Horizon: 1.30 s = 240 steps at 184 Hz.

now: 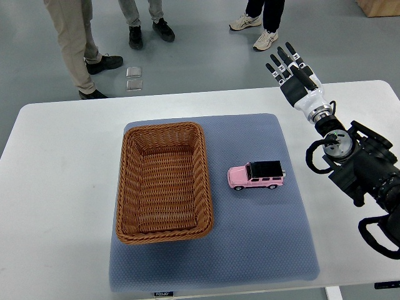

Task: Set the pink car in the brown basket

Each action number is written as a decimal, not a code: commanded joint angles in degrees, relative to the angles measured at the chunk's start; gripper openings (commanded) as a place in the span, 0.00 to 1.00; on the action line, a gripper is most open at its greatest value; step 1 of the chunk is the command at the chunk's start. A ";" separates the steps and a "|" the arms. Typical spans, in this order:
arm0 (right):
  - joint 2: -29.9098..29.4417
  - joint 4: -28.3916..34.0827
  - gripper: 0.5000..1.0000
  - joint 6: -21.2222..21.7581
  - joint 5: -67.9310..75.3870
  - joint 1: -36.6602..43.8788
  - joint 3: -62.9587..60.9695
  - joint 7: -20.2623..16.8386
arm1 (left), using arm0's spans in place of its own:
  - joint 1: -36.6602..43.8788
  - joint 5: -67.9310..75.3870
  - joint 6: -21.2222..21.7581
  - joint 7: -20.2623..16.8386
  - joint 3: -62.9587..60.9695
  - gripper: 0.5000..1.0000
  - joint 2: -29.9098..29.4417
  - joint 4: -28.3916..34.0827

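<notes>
A pink toy car point(256, 175) with a black roof lies on the blue-grey mat point(262, 237), just right of the brown wicker basket point(128, 187). The basket holds nothing. My right hand point(291, 67) is raised over the table's far right edge, fingers spread and holding nothing, well behind and to the right of the car. Its arm point(356, 162) comes in from the right edge. The left arm does not show.
The white table point(56, 187) carries the mat. Beyond the far edge several people's legs and shoes point(87, 56) stand on the grey floor. Two small packets point(134, 79) lie on the floor.
</notes>
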State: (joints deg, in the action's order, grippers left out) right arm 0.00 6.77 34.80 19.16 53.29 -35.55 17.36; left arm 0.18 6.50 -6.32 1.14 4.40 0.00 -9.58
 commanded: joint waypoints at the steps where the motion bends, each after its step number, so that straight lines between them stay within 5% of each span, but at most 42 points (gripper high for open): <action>1: 0.00 0.00 0.86 0.00 0.00 -0.03 0.13 0.04 | -0.01 0.00 0.00 0.00 0.00 1.00 0.00 -0.01; 104: 0.00 0.09 0.86 0.09 -8.35 0.93 0.66 -0.75 | -0.27 0.00 0.00 -0.26 0.09 1.00 0.00 -0.09; 168: 5.28 1.76 0.86 0.20 -33.92 14.91 14.02 -4.17 | -0.27 0.00 0.00 -0.18 0.17 1.00 0.00 -0.27; 205: 12.31 14.24 0.86 0.20 -44.30 22.03 26.50 -4.35 | -0.27 0.00 -0.09 -0.18 0.09 1.00 0.00 -0.44; 240: 22.41 35.07 0.86 0.20 -56.86 27.30 29.92 -7.25 | -0.27 0.00 -0.09 -0.18 0.09 1.00 0.00 -0.44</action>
State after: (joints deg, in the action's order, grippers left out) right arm 17.10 30.35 35.02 -31.22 78.44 -6.58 11.69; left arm -0.09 6.50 -6.41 0.96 4.49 0.00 -10.03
